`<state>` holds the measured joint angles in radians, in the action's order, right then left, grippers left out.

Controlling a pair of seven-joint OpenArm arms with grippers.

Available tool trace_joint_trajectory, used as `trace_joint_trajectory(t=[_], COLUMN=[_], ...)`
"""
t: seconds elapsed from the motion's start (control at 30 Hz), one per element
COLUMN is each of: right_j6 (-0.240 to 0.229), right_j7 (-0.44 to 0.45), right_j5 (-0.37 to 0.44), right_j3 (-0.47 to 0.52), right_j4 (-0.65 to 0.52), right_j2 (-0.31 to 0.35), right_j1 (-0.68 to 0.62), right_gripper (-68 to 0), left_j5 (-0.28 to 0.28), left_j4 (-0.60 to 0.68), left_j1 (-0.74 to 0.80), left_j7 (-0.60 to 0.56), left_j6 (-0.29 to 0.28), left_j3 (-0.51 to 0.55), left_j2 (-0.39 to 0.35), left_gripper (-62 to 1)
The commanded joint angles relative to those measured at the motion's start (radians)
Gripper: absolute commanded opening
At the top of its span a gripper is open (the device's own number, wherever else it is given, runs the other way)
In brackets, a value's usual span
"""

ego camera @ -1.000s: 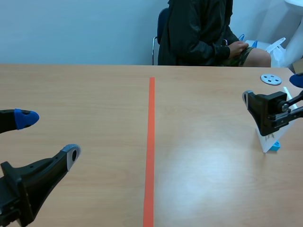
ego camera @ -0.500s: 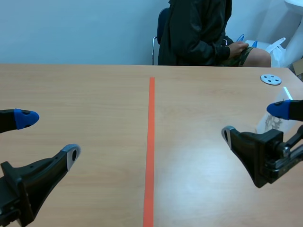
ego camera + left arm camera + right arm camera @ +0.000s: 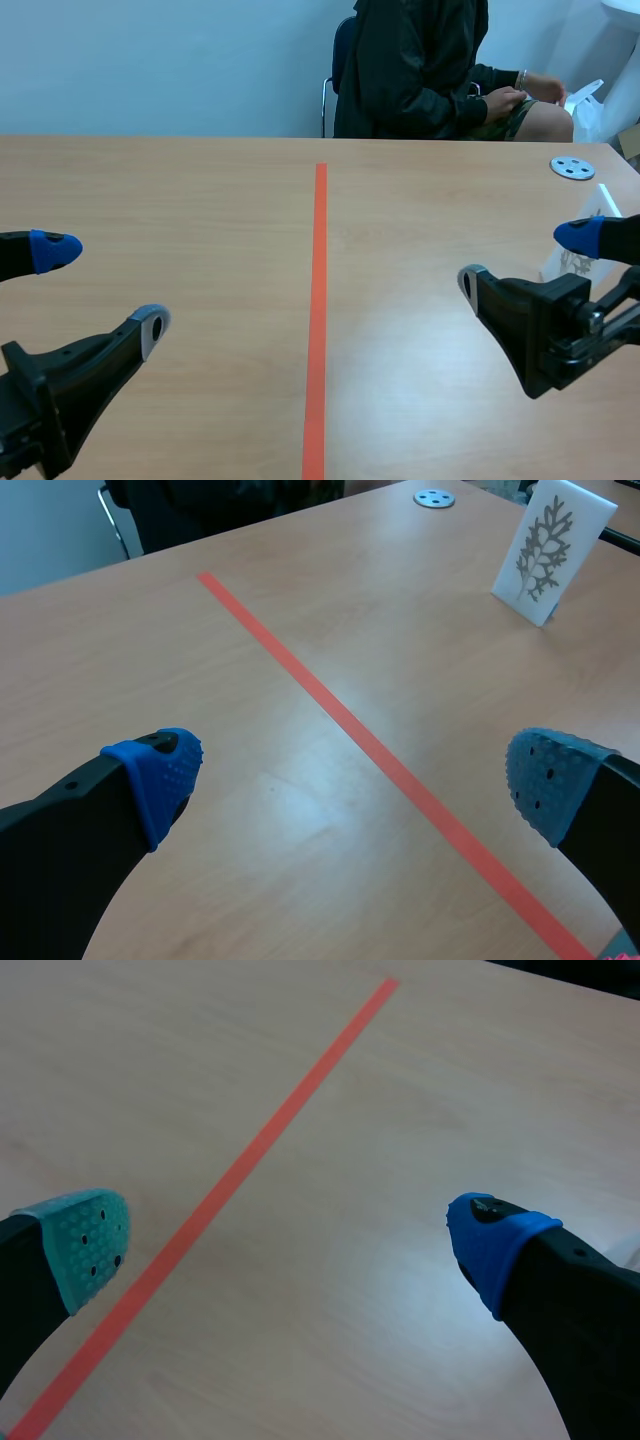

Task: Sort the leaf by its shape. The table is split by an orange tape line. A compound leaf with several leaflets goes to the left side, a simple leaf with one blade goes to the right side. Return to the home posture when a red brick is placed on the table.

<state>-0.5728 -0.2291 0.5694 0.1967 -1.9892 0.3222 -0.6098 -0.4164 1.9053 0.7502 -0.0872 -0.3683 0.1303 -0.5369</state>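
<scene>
while the leaf card (image 3: 550, 552), compound to my eye, stands on the desk (image 3: 200, 200) right of the orange tape line (image 3: 318, 300), nothing is sorted; my left gripper (image 3: 100, 288) and right gripper (image 3: 522, 258) have fingers apart, empty.

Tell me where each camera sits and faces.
Scene view: between the arms, facing across the table to a seated person; left gripper and right gripper show low.
Left wrist view: on the left arm, looking down past its open fingers at tape line and leaf card.
Right wrist view: on the right arm, same tilt, open fingers, tape line.
All share the tape line.
</scene>
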Motion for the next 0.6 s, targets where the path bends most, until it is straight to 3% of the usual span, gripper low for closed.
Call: trace_joint_trajectory(t=[0.0,0.2,0.4,0.57], right_j6=[0.003,0.003,0.003,0.008], right_j7=[0.005,0.012,0.025,0.032], right_j5=[0.012,0.011,0.007,-0.043], right_j3=[0.005,-0.007,-0.084,-0.147], right_j4=[0.002,0.002,0.002,0.002], right_j2=[0.028,0.085,0.16,0.171], right_j1=[0.012,0.012,0.031,0.059], right_gripper=[0.4,0.4,0.4,0.4], left_j5=[-0.006,-0.006,-0.006,-0.006], left_j4=[0.018,0.018,0.018,0.018], left_j1=[-0.003,-0.006,-0.005,-0.005], left_j7=[-0.018,-0.018,-0.018,-0.018], left_j6=[-0.001,-0.001,-0.001,-0.001], left_j3=[-0.007,-0.007,-0.007,-0.007], left_j2=[0.007,0.007,0.007,0.007], left_gripper=[1.4,1.4,1.4,1.4])
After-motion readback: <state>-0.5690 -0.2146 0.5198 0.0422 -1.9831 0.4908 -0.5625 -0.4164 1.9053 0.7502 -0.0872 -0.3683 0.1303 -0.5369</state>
